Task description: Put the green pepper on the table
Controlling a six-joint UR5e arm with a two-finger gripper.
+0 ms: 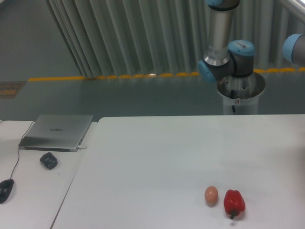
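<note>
While the arm stands behind the table, plain matte white top, gripper out of frame, state can't tell, egg just left of red pepper.

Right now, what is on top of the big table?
An egg and a red pepper sit side by side near the table's front edge. No green pepper shows; the gripper is out of view.

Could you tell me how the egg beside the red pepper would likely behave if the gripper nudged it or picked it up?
The egg has a rounded shape and sits on the smooth white table, so a nudge would probably send it rolling, perhaps against the red pepper close beside it. It looks small and probably light. If real, its shell would likely crack under a firm squeeze.
</note>
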